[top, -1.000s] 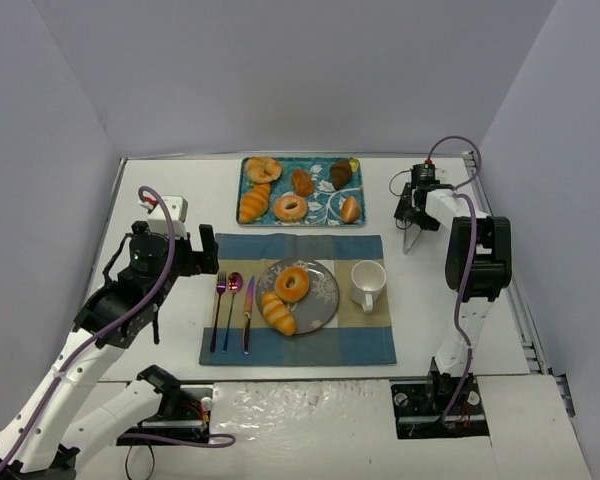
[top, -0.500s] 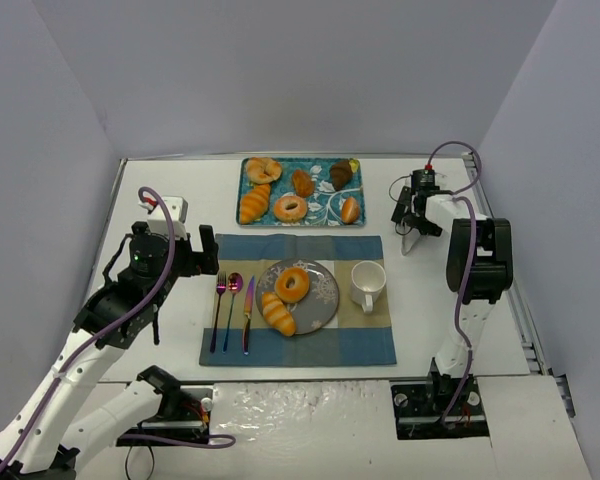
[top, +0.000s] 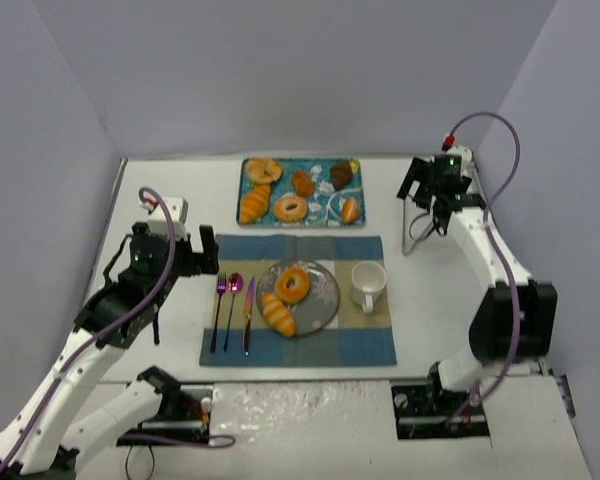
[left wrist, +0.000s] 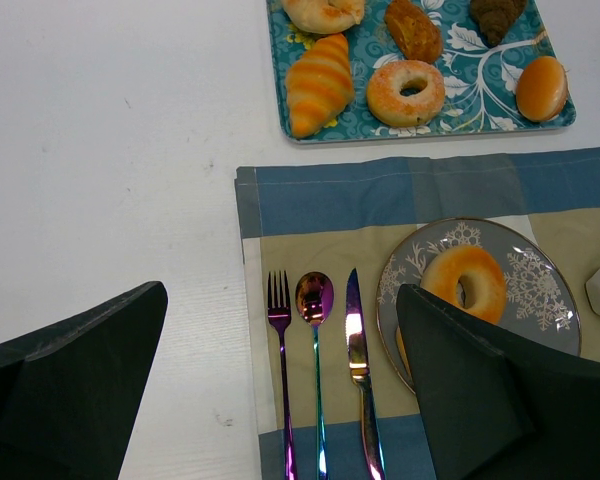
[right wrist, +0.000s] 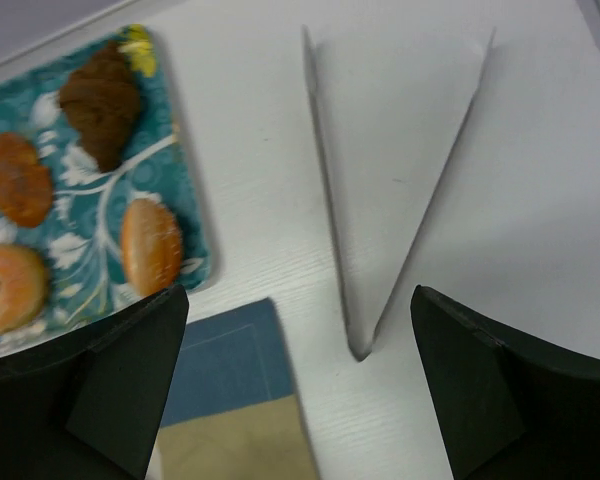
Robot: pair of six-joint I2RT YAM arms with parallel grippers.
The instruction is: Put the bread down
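Note:
The two breads lie on the grey patterned plate [top: 326, 292] on the placemat: the round ring-topped bun [top: 293, 284] and, at its front left, the long ridged roll [top: 277, 313]. In the left wrist view the bun [left wrist: 467, 280] shows on the plate [left wrist: 540, 300]; the roll is almost all hidden behind my right finger. My left gripper [top: 206, 254] [left wrist: 282, 300] is open and empty, above the placemat's left edge by the cutlery. My right gripper [top: 427, 203] [right wrist: 300, 300] is open and empty, high over a pair of metal tongs at the back right.
A teal tray [top: 317, 216] [left wrist: 480, 92] at the back holds several other pastries, among them a dark croissant [right wrist: 100, 100] and a pale ring donut [left wrist: 406, 92]. A white cup [top: 368, 283] stands right of the plate. Fork, spoon and knife [left wrist: 315, 360] lie left of it.
My right arm has stretched out and its wrist has swung up and back to the right. The left arm and the breads have not moved.

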